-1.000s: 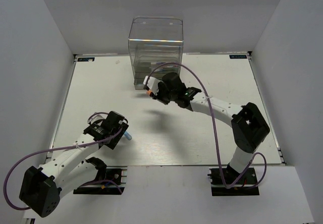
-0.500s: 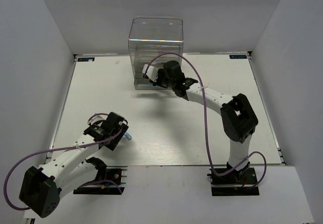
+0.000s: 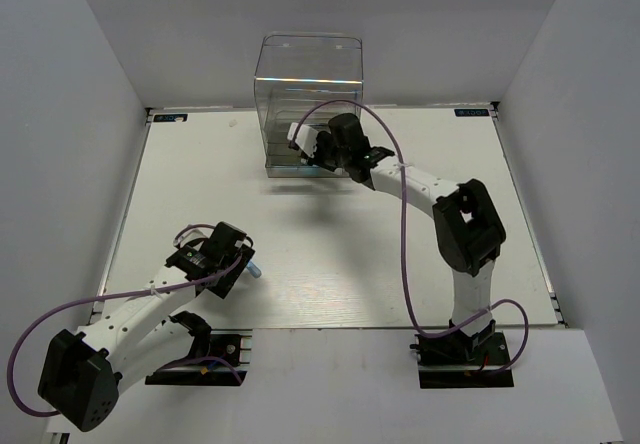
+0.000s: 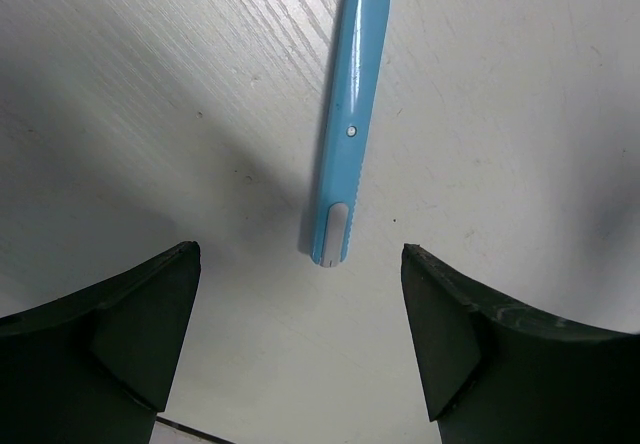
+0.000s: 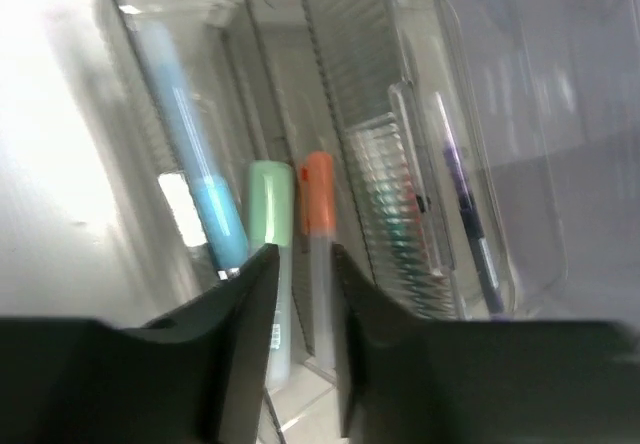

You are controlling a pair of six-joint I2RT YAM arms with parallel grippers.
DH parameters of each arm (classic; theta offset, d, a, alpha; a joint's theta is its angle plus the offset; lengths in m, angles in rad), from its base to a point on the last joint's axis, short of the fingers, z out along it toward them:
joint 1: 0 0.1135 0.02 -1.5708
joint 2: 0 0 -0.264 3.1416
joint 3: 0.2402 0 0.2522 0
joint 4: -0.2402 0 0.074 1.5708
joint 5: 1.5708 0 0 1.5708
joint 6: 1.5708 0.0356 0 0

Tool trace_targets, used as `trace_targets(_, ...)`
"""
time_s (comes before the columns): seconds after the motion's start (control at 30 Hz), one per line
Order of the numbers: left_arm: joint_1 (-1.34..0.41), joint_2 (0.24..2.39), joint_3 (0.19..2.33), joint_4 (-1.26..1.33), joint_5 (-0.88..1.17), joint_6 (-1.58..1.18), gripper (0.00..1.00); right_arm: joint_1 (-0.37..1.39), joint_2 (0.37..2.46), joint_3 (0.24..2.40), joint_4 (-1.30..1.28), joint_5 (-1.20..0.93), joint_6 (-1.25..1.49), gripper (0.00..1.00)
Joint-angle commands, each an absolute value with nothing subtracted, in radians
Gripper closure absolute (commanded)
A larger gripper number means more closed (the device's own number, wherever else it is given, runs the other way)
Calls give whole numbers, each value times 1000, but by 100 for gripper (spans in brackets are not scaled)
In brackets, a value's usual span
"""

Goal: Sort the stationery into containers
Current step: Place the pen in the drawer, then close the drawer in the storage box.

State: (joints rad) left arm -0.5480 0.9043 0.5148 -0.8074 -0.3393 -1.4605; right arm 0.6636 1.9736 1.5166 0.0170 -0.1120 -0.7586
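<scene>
The clear cabinet of drawers [image 3: 310,84] stands at the back of the table. My right gripper [image 3: 308,151] is pressed against its front. In the right wrist view that gripper [image 5: 303,254] is shut on an orange-capped marker [image 5: 318,199], whose tip points into a see-through drawer [image 5: 400,154]. A mint-green marker [image 5: 270,214] and a light-blue marker [image 5: 205,204] lie beside it, and a dark purple pen [image 5: 465,199] is in another drawer. A slim light-blue piece of stationery [image 4: 350,124] lies on the table. My left gripper [image 4: 300,294] hovers open just short of its near end.
White walls close in the table [image 3: 400,254] on three sides. The light-blue piece [image 3: 256,272] pokes out beside my left gripper [image 3: 232,260] near the front left. The right arm [image 3: 430,189] stretches across the back middle of the table.
My right gripper has carried the orange marker the last short stretch up to the cabinet front. The left arm has not moved.
</scene>
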Motion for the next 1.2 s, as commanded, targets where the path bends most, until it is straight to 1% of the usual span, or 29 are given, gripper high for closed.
trace_targets(0.0, -549, 899, 517, -805, -345, -1470, 9, 649, 1878, 1534, -29, -288, -733, 78)
trace_targets(0.03, -549, 908, 517, -805, -345, -1470, 9, 640, 1861, 1511, -35, -349, -738, 96)
trace_targets(0.07, -549, 908, 517, -805, -345, -1470, 9, 637, 1849, 1503, -72, -424, -767, 100)
trace_targets(0.13, -549, 908, 517, -796, -345, -1470, 9, 634, 1839, 1496, -115, -519, -819, 100)
trace_targets(0.2, -549, 917, 517, -796, -345, -1470, 9, 634, 1851, 1523, -239, -564, -906, 100)
trace_targets(0.27, -549, 917, 517, -796, -354, -1470, 9, 635, 1887, 1563, -333, -606, -934, 100)
trace_targets(0.37, -549, 917, 517, -787, -354, -1470, 9, 635, 1954, 1662, -463, -612, -1006, 100)
trace_targets(0.5, -549, 904, 526, -764, -354, -1422, 9, 637, 2042, 1735, -503, -543, -996, 100)
trace_targets(0.57, -549, 891, 526, -741, -354, -1402, 9, 641, 2063, 1749, -474, -506, -947, 100)
trace_targets(0.6, -549, 878, 526, -741, -354, -1402, 9, 640, 2088, 1749, -436, -430, -927, 100)
trace_targets(0.73, -549, 844, 526, -701, -354, -1379, 9, 641, 2132, 1772, -361, -310, -839, 100)
trace_targets(0.77, -549, 844, 526, -689, -354, -1365, 9, 646, 2135, 1770, -306, -263, -825, 100)
trace_targets(0.8, -549, 835, 517, -651, -354, -1342, 9, 643, 2137, 1769, -290, -241, -793, 100)
trace_targets(0.83, -549, 834, 517, -625, -345, -1329, 9, 643, 2132, 1747, -267, -171, -782, 100)
trace_targets(0.87, -549, 825, 503, -595, -336, -1316, 9, 646, 2129, 1738, -191, -144, -773, 100)
trace_targets(0.97, -549, 834, 482, -447, -296, -1252, 10, 644, 2123, 1700, -118, -40, -736, 100)
trace_targets(1.03, -549, 860, 482, -329, -264, -1207, 12, 646, 2126, 1692, -68, -5, -730, 100)
trace_targets(1.17, -549, 974, 506, -174, -242, -1141, 12, 643, 2126, 1680, -17, 80, -723, 100)
